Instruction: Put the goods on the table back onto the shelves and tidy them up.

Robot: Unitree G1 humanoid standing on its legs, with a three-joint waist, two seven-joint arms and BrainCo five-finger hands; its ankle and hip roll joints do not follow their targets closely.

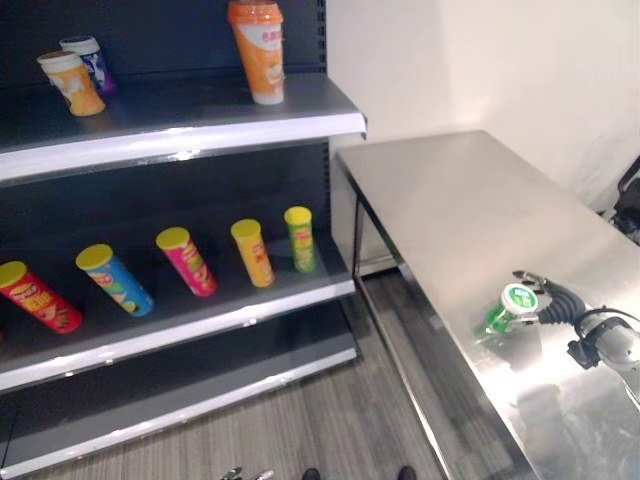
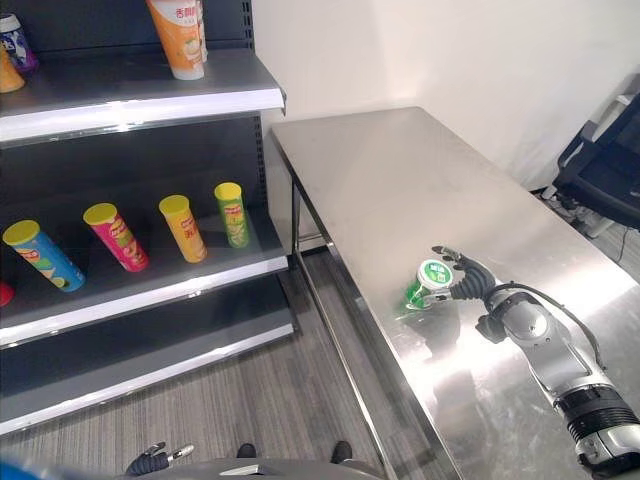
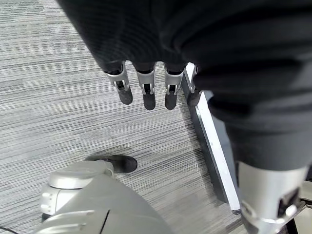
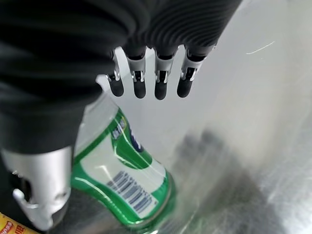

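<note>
Fingers [image 4: 146,87] of the right hand [image 2: 470,283] hang straight and relaxed beside the green can [image 2: 428,283], with nothing curled round it yet; whether the thumb touches its side I cannot tell. That can stands upright on the steel table [image 2: 400,170], close to the long edge that faces the shelves, and it looks like the only item left on that surface. The left hand [image 3: 146,90] hangs low over the floor, its fingers straight and holding nothing. On the shelf unit [image 1: 180,130], the middle shelf carries a row of five tubes [image 1: 190,260], all standing upright, and the top shelf holds an orange cup [image 1: 257,50] and two smaller cups [image 1: 75,75]. By my reading, most goods are already shelved; what remains is grasping this can and carrying it across.
</note>
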